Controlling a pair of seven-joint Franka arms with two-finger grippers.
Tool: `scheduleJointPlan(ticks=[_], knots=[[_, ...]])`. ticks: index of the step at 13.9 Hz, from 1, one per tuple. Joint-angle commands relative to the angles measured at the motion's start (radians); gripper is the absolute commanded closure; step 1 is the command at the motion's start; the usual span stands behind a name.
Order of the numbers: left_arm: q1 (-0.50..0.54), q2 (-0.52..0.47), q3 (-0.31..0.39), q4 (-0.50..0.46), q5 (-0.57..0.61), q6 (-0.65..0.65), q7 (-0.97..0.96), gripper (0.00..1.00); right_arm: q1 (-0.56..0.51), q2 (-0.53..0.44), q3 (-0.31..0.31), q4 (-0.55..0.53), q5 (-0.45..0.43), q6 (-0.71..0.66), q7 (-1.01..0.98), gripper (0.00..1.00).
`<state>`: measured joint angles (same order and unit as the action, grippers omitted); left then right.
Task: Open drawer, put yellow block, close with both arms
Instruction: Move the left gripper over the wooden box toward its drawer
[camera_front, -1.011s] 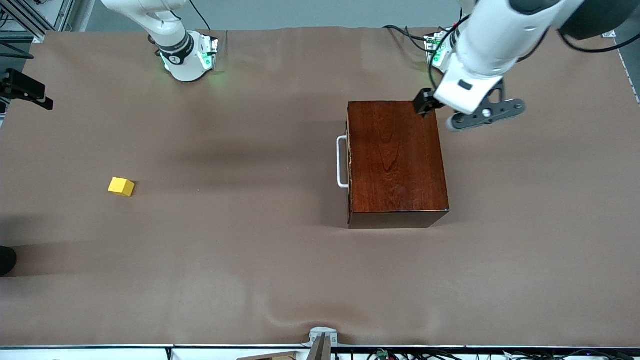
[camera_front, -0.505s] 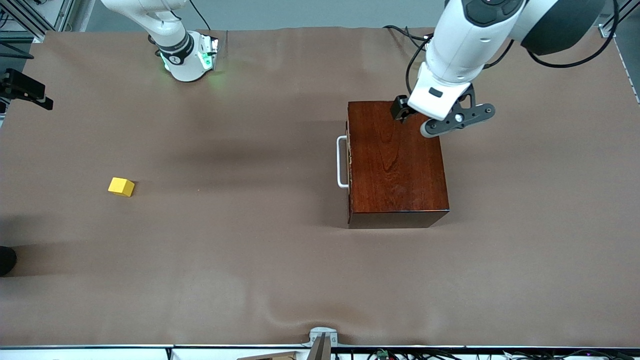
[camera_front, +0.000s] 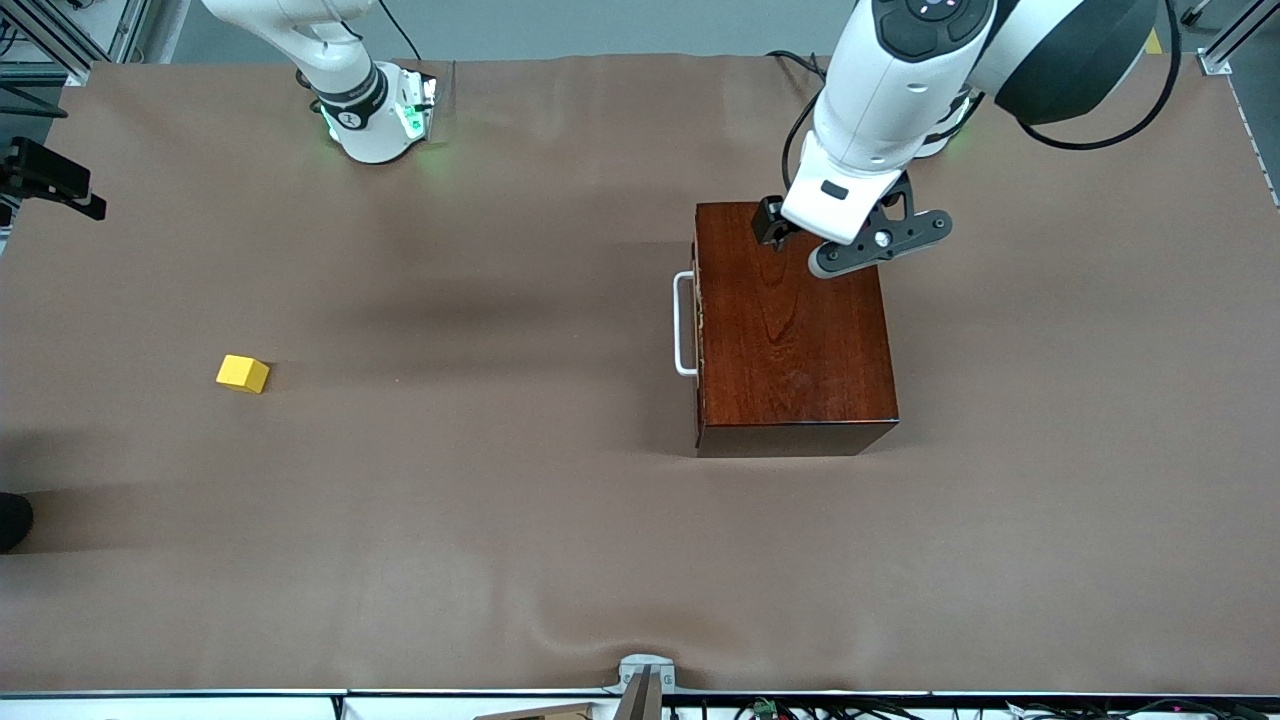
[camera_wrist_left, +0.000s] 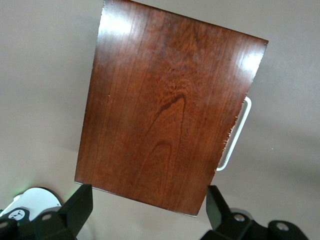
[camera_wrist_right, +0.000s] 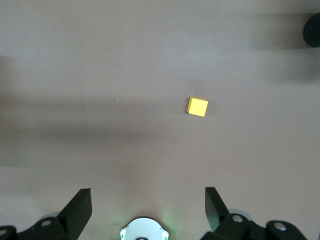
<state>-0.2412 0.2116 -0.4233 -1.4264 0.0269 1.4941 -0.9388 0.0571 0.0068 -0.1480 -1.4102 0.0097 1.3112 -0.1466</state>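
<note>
Reddish-brown wooden box (camera_front: 792, 325) sits toward the left arm's end of the table, its drawer (camera_front: 698, 322) shut, white handle (camera_front: 683, 323) facing the yellow block (camera_front: 242, 374) well apart. Left gripper (camera_wrist_left: 147, 210) hangs over the box top, fingers spread. Right gripper (camera_wrist_right: 147, 207), fingers spread, waits high above the block.

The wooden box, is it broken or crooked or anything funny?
The top edge on the handle side is chipped. The wooden box sits flat, its drawer shut with the white handle straight. The yellow block lies alone toward the right arm's end. The left gripper is open above the box.
</note>
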Motion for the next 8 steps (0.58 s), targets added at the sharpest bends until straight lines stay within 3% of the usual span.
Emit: scheduleJointPlan(ticks=[1, 8], knots=[[-0.020, 0.025, 0.000, 0.029, 0.018, 0.005, -0.040, 0.00, -0.014, -0.002, 0.007, 0.004, 0.010, -0.009, -0.004, 0.00], [-0.021, 0.026, -0.002, 0.029, 0.018, 0.018, -0.043, 0.00, -0.014, -0.002, 0.007, 0.004, 0.010, -0.009, -0.005, 0.00]])
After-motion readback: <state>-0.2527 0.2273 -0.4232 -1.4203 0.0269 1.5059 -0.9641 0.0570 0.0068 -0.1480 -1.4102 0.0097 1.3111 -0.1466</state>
